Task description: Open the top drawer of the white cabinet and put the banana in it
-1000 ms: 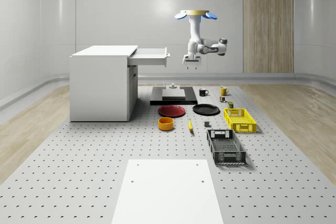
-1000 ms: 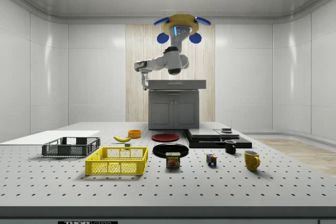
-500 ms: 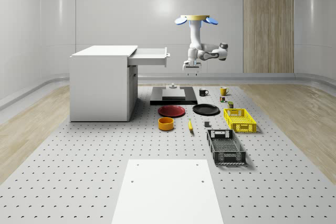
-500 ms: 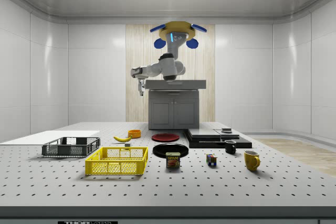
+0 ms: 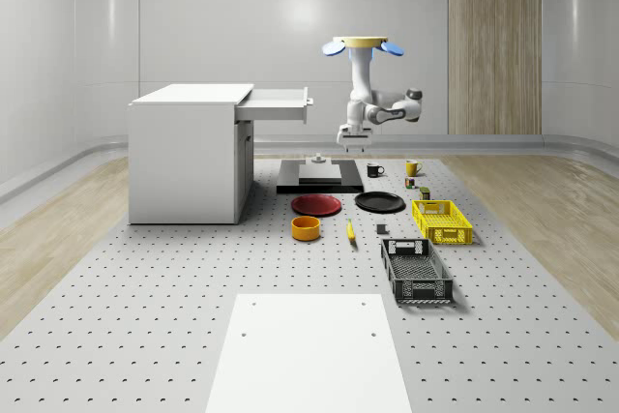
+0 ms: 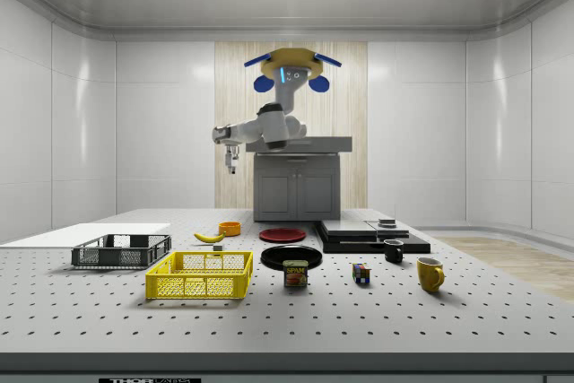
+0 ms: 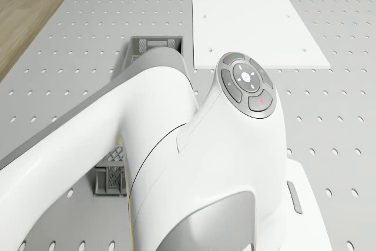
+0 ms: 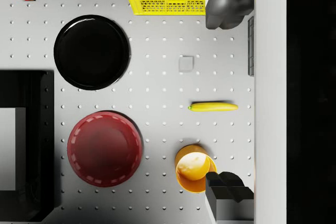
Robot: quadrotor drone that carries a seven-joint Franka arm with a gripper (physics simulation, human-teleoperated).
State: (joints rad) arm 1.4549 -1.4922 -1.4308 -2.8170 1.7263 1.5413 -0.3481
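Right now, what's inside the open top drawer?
From the whole-scene view, the white cabinet's pulled-out top drawer shows its outer walls; its interior is hidden. The yellow banana lies on the table.

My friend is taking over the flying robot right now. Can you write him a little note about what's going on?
The drone hovers above the table, near the black plate and red plate. The gripper hangs open and empty, high over the table.
Done: the white cabinet has its top drawer pulled open.
The banana lies flat on the table, beside the orange bowl, untouched.
Left: come down, grab the banana, carry it to the drawer and drop it in.
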